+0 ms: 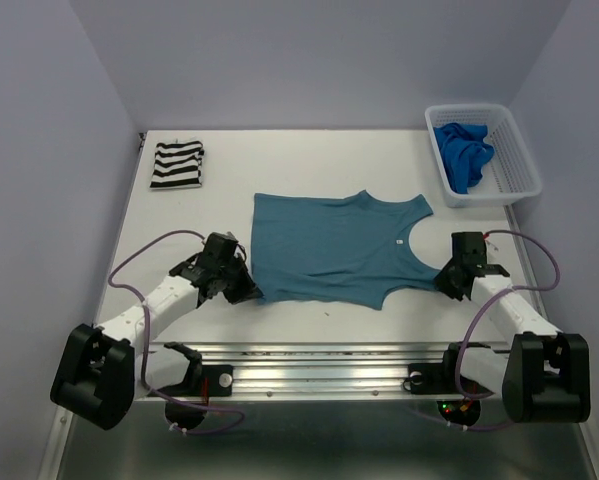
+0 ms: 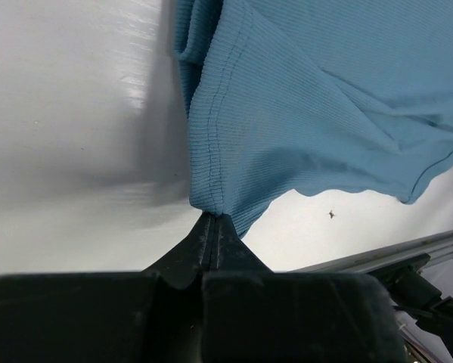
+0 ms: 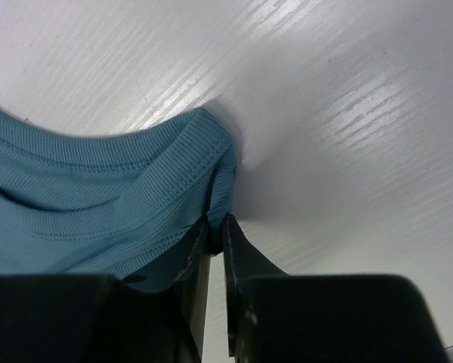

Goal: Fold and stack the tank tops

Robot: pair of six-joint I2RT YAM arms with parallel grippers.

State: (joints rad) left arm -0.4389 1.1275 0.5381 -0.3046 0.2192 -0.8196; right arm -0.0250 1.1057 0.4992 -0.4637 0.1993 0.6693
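Now your left gripper (image 2: 213, 221) pinches the hem corner of the teal tank top (image 1: 329, 250), right gripper (image 3: 217, 224) nipping its strap.

Spread top (image 1: 329, 250) centre; folded top (image 1: 176, 165) back left; third top (image 1: 462, 155) in basket (image 1: 520, 165) back right.

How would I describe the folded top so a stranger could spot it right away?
Look to the far left corner of the white table. The striped tank top lies there, folded small. It alone has black-and-white stripes; the teal top is spread out mid-table, and the royal blue top is bunched in the basket.
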